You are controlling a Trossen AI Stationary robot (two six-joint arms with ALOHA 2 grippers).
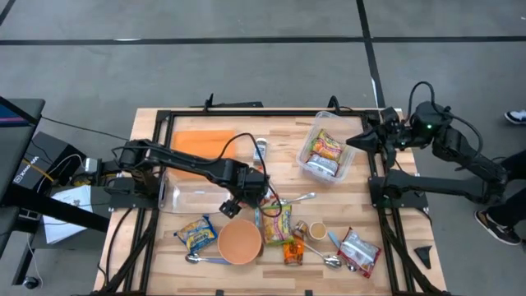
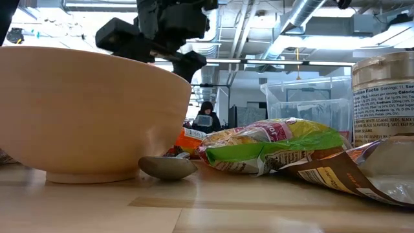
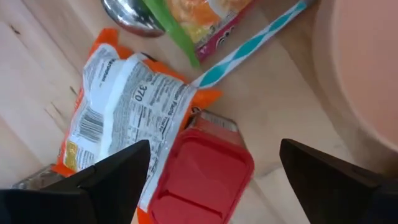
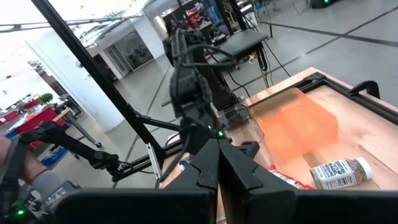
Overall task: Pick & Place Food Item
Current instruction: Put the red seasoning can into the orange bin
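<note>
My left gripper [image 1: 233, 203] hangs open above the middle of the table, touching nothing. In the left wrist view its fingers [image 3: 214, 177] stand wide apart over an orange-and-white snack packet [image 3: 127, 106] and a red-lidded container, both on the wood. A green-and-yellow packet [image 1: 275, 220] lies beside them, also seen in the low view [image 2: 272, 149]. A tan bowl [image 1: 240, 242] sits toward the near edge. My right gripper [image 1: 353, 140] waits shut at the far right, beside a clear tub [image 1: 327, 154] holding packets.
A clear bin [image 1: 182, 196] and orange lid [image 1: 201, 144] lie at the far left. A blue-yellow packet [image 1: 196, 233], spoons [image 2: 167, 167], a teal-handled utensil [image 3: 249, 46], an orange packet [image 1: 293, 251], a jar with a tan lid and a silver packet [image 1: 359, 250] crowd the near edge.
</note>
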